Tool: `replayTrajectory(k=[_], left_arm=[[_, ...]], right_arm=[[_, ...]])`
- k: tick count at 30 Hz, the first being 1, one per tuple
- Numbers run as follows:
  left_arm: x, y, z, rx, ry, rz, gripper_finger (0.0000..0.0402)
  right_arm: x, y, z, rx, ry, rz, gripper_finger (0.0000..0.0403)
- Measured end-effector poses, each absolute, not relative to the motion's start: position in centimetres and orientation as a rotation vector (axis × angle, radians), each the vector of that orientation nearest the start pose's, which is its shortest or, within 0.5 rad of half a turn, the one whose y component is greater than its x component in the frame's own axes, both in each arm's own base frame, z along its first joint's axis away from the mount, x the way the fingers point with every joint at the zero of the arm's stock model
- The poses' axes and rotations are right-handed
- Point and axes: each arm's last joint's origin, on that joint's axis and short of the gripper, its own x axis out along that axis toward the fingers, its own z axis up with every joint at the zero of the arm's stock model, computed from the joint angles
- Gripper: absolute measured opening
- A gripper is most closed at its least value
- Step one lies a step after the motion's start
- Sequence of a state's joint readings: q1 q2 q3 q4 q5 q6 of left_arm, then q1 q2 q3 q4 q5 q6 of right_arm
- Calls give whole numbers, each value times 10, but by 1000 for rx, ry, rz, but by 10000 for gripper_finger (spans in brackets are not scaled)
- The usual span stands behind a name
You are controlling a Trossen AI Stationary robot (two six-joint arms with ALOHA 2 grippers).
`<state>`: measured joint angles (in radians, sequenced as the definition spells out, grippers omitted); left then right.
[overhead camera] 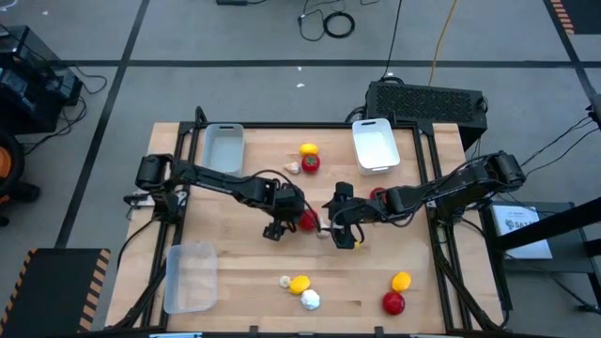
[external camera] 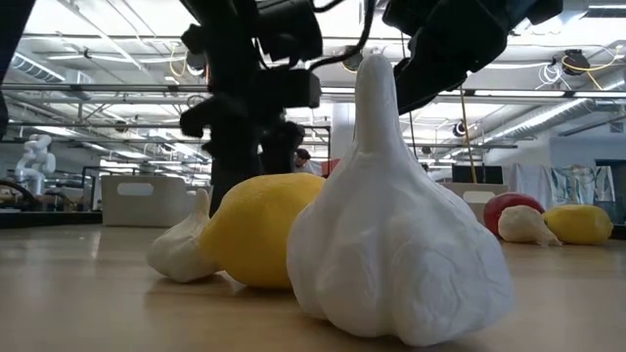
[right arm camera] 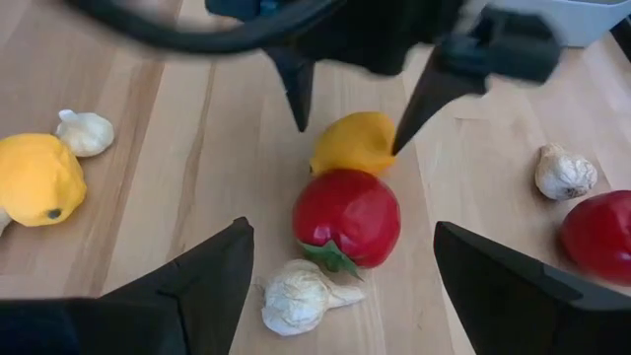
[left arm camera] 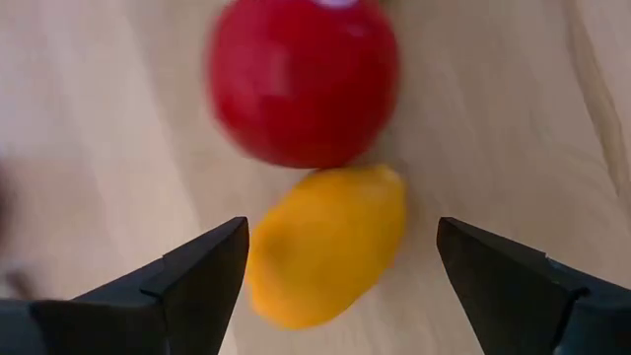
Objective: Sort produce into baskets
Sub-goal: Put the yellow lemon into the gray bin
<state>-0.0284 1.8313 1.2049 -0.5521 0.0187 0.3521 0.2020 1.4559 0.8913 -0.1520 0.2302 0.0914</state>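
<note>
At table centre the open left gripper (right arm camera: 350, 99) straddles a yellow lemon (left arm camera: 325, 247), long axis toward two o'clock in the left wrist view, touching a glossy red piece (right arm camera: 347, 217). At three o'clock, the right gripper (overhead camera: 340, 225) hovers open. Three baskets (overhead camera: 223, 147) show.

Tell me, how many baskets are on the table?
3: grey basket top left in the high view, white basket top right, clear basket bottom left. None looks hidden.
</note>
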Motion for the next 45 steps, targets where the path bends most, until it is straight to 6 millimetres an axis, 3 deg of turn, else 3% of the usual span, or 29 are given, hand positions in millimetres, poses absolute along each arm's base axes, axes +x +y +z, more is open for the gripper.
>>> replayTrajectory(k=[8,15,24,28,33,39,45], left_arm=[[364,-10,149,352,1211,-290,336],[365,-10,148,350,1212,-288,332],[360,-9,151,358,1274,-279,242],[359,-8,168,378,1348,-255,214],[345,1,200,346,1431,-188,217],[303,45,244,184,1442,-13,219],[250,95,284,13,1276,243,219]], right_arm=[[296,54,221,-68,709,-60,302],[296,54,221,-69,710,-61,302],[296,54,221,-69,710,-62,302],[296,54,221,-70,710,-62,302],[295,54,221,-72,711,-64,302],[295,54,221,-71,713,-65,302],[295,54,221,-74,715,-64,302]])
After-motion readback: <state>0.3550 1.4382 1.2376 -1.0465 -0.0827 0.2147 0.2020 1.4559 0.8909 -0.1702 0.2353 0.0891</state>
